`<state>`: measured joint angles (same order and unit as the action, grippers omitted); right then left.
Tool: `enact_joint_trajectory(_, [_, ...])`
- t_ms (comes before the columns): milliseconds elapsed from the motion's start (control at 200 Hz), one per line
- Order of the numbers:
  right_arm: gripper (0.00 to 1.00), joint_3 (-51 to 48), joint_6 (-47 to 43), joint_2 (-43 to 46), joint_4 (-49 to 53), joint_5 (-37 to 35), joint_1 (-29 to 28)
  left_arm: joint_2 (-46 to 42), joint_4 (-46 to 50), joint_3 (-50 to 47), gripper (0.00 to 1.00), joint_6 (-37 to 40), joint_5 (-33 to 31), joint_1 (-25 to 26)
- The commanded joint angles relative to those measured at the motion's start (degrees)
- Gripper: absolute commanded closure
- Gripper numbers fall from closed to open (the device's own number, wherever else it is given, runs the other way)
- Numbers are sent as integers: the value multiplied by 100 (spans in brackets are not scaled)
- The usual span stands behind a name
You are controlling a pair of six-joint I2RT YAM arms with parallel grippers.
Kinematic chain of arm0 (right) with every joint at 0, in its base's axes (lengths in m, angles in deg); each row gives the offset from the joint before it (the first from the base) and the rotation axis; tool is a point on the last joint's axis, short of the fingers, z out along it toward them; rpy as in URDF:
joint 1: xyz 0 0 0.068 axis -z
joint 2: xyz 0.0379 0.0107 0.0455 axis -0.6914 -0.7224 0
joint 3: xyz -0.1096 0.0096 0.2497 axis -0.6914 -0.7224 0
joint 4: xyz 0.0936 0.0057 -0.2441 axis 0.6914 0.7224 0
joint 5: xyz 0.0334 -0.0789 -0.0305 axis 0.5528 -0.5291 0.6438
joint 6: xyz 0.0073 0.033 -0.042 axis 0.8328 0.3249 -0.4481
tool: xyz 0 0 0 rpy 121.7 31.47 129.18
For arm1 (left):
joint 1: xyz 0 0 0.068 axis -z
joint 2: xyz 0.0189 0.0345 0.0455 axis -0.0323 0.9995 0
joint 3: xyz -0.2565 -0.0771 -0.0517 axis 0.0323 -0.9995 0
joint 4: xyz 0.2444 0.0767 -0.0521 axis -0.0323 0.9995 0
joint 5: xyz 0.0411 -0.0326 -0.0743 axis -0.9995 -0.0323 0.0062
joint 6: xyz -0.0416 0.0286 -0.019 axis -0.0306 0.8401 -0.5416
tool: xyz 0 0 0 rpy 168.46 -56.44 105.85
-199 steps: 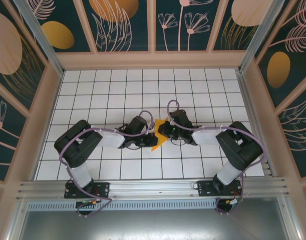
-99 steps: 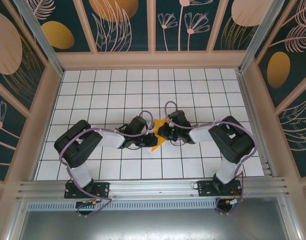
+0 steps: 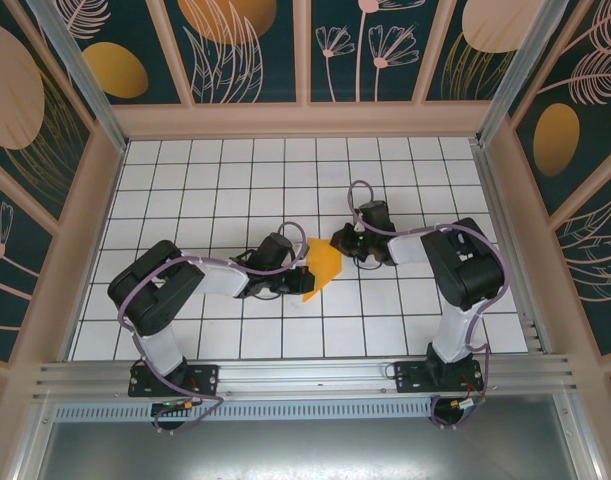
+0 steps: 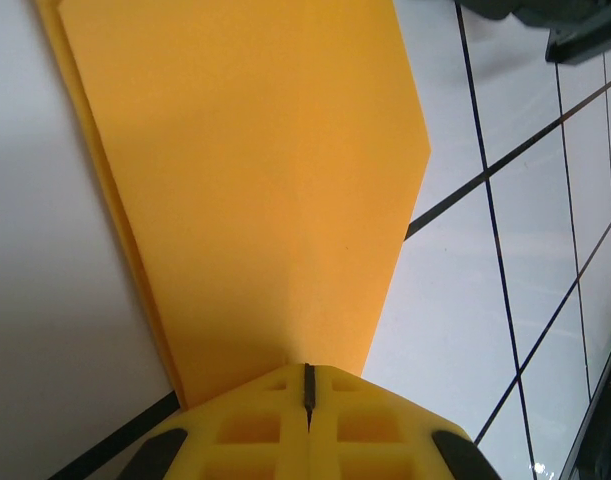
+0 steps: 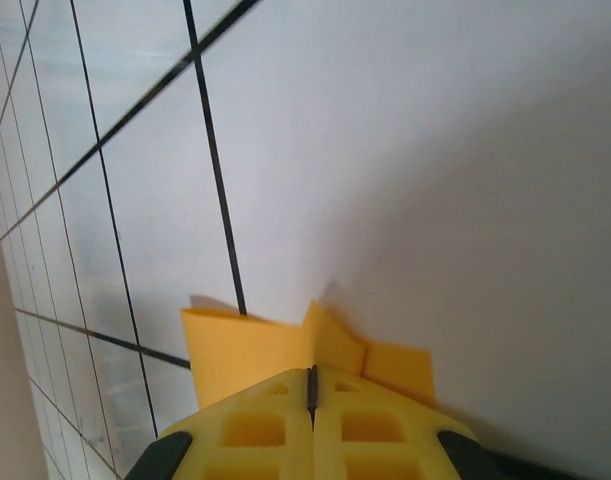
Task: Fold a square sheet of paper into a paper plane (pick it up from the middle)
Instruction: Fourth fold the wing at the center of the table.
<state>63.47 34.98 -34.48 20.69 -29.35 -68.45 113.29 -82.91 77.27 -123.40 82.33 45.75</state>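
The square sheet of paper (image 3: 325, 266) is folded into a small orange-yellow pointed shape lying on the white tiled floor between the two arms. My left gripper (image 3: 303, 276) is shut, its tips at the paper's left lower edge. In the left wrist view the paper (image 4: 255, 180) fans out flat from the closed left gripper (image 4: 307, 368), with layered edges on its left side. My right gripper (image 3: 342, 243) is at the paper's upper right corner. In the right wrist view a raised ridge of paper (image 5: 240, 345) runs into the closed right gripper (image 5: 312, 372).
The tiled floor (image 3: 285, 180) is boxed in by patterned walls (image 3: 245, 50) on three sides. An aluminium rail (image 3: 305, 375) carrying both arm bases runs along the near edge. Purple cables loop over both forearms.
The right gripper has moved up and to the right, off the middle of the paper to its upper right corner, and more of the paper shows. The left gripper has stayed put.
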Motion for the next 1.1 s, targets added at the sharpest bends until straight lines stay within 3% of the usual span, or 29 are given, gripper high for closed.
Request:
enact_joint_trajectory(0, [97, 234, -337, -294, 317, -667, 311, 182, 1112, -348, 100, 157, -378, 11])
enact_joint_trajectory(345, [96, 872, -837, -186, 1072, -669, 540, 135, 1112, -391, 100, 189, -359, 13])
enact_joint_trajectory(485, [95, 842, -928, 377, 1254, -508, 490, 119, 1121, -375, 100, 207, -359, 5])
enact_joint_trajectory(625, [96, 382, -672, 984, 855, -97, 173, 142, 1068, -365, 100, 216, -342, 12])
enact_joint_trajectory(751, [97, -107, -281, 1189, 407, -175, -367, 180, 1062, -347, 100, 221, -324, 11])
enact_joint_trajectory(1096, [99, -681, 266, 573, -511, 53, -1017, 226, 1061, -307, 100, 220, -331, 7])
